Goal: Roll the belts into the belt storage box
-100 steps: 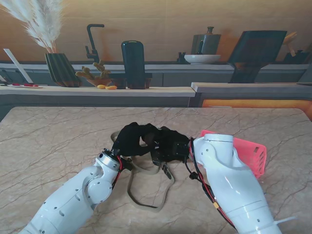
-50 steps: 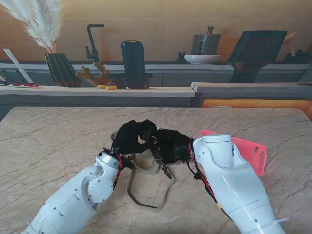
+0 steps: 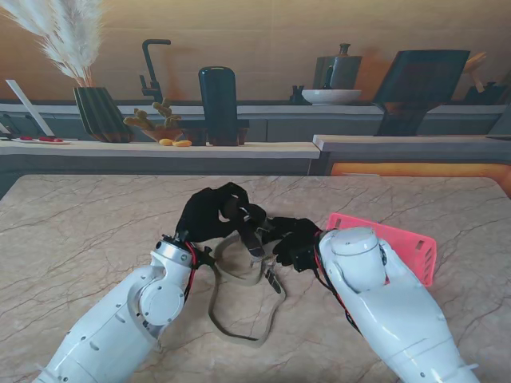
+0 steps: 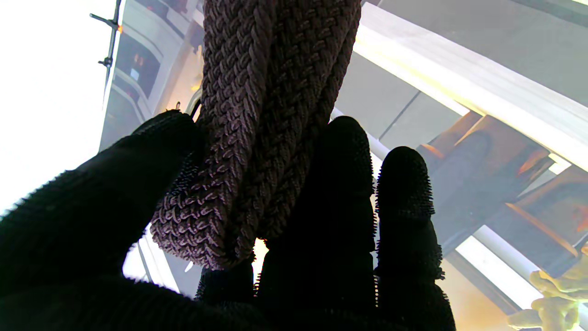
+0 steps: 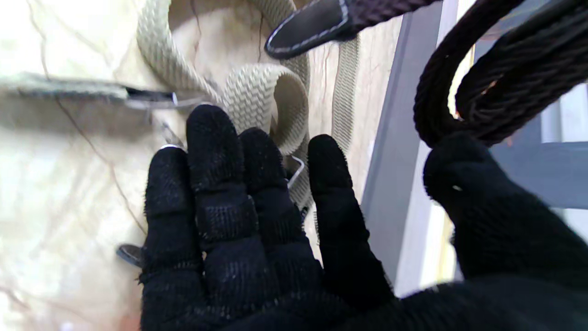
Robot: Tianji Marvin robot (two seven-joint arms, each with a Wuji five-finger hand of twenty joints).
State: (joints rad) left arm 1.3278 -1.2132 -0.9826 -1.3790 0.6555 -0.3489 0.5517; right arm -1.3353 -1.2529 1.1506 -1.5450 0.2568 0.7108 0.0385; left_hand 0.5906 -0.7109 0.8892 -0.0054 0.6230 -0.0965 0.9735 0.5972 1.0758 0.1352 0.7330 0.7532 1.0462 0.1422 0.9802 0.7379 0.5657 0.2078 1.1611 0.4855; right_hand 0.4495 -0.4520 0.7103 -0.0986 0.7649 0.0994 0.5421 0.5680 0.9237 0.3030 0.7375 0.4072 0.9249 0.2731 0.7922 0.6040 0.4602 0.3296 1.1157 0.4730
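A dark braided belt (image 4: 257,115) hangs folded between the thumb and fingers of my left hand (image 3: 209,214), which is shut on it above the table. A short length of the dark belt (image 3: 252,236) droops between the two hands. My right hand (image 3: 294,241) is beside it with fingers spread; its thumb (image 5: 455,174) touches a loop of the dark belt (image 5: 441,110) without pinching it. A beige woven belt (image 3: 239,311) lies in loose loops on the marble, under the right hand's fingers (image 5: 216,184) as the beige belt (image 5: 271,101). The pink storage box (image 3: 403,239) stands right of my right forearm.
The marble table (image 3: 88,231) spreads wide to the left and far side. Its far edge meets a counter with a vase of pampas grass (image 3: 100,112), a dark jar (image 3: 218,104) and a bowl (image 3: 330,96). My right forearm (image 3: 375,295) hides part of the box.
My left hand lifted and moved a little farther away with the dark belt. The right hand let go, opened its fingers and drew apart from the left hand.
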